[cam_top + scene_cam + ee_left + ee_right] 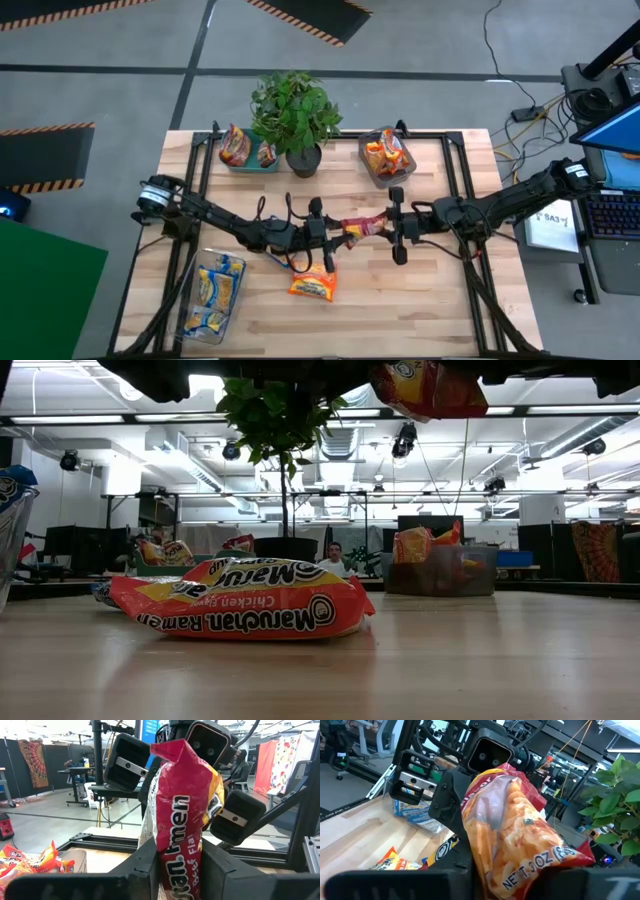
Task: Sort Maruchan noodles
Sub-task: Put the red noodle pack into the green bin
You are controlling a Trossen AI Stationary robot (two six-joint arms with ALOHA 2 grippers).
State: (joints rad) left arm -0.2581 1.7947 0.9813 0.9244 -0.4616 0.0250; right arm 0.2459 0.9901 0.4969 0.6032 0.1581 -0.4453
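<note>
A red Maruchan packet (360, 226) hangs in the air over the table's middle, between my two grippers. My left gripper (335, 232) comes at it from the left and is shut on its left end. My right gripper (383, 224) comes from the right, nearly shut on the packet's right end (520, 845) and only starting to open. An orange packet (313, 286) lies flat on the table near the front, and it lies left of the middle in the low view (240, 610). My left gripper pinches the red packet's left end (175, 855) between its two fingers (142, 865), level, from the table's left side. The wrapper is crumpled where the fingers meet it. The packet is lifted clear of the table and sticks out toward my right gripper.
A clear bin of blue-and-yellow packets (212, 295) sits at the near left. A teal tray with red packets (245, 150) and a clear bin of orange packets (385, 155) stand at the far edge, with a potted plant (295, 115) between them. Bare wood lies at the near right.
</note>
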